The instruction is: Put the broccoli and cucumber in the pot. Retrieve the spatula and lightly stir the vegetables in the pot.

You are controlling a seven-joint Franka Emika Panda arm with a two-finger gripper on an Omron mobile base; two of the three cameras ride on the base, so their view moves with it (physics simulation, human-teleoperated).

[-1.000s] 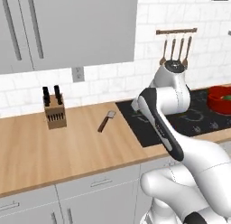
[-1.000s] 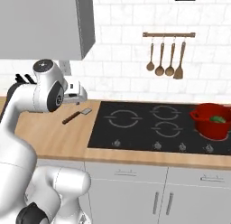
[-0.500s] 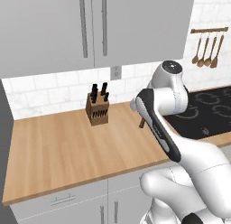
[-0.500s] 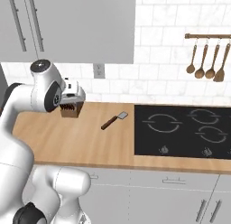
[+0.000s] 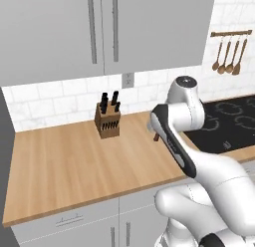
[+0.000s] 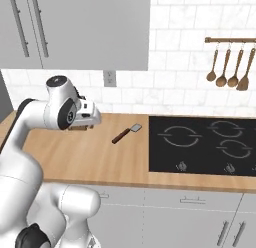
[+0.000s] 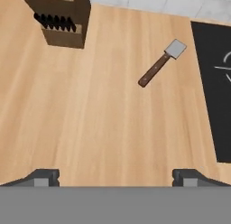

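On wooden counter (image 7: 90, 128): hovering, gripper (image 7: 115, 177) spread wide and empty; spatula (image 7: 161, 63) lying ahead, slightly right; better aligning jaws across its handle.

Bright, even rendered light, soft faint shadows, no glare, slightly coarse low-resolution edges.

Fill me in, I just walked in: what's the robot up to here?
The robot holds nothing. Its open gripper hangs above the wooden counter, facing the spatula. The spatula lies flat on the counter between the knife block and the black cooktop, untouched.
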